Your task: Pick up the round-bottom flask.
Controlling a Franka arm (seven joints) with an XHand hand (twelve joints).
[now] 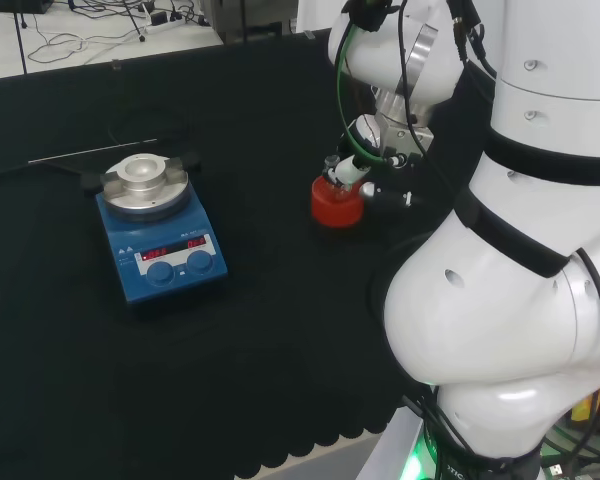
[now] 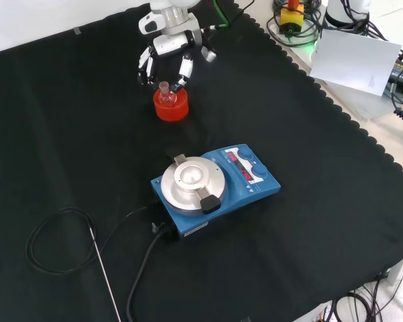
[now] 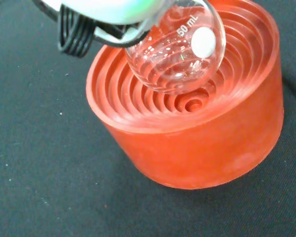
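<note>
The hand (image 2: 166,55) stands directly over the red ribbed stand (image 2: 170,106), its fingers (image 2: 184,70) curled down on either side of the neck of the round-bottom flask (image 2: 165,95); in the wrist view a white finger part and a black ribbed part lie against the flask's neck, so the hand is judged closed on the flask at the neck. The flask's bulb sits in the hollow of the stand, tilted off the centre ring; whether it has left the ribs cannot be told. Judgement: the grasp step is in hand and the lift is not yet done. The next move calls for a straight rise clear of the stand's rim, keeping the neck pinched so the bulb neither swings nor drags the stand along. The flask looks empty and clear. Writing: the flask carries a volume mark and a blank white marking spot; print is not reported further. Nearer the front camera than the stand sits a blue stirrer plate (image 2: 215,186) with a round metal top, red displays lit, well apart from the stand; a thin rod (image 2: 106,274) and a black cable (image 2: 50,235) lie nearer still.
</note>
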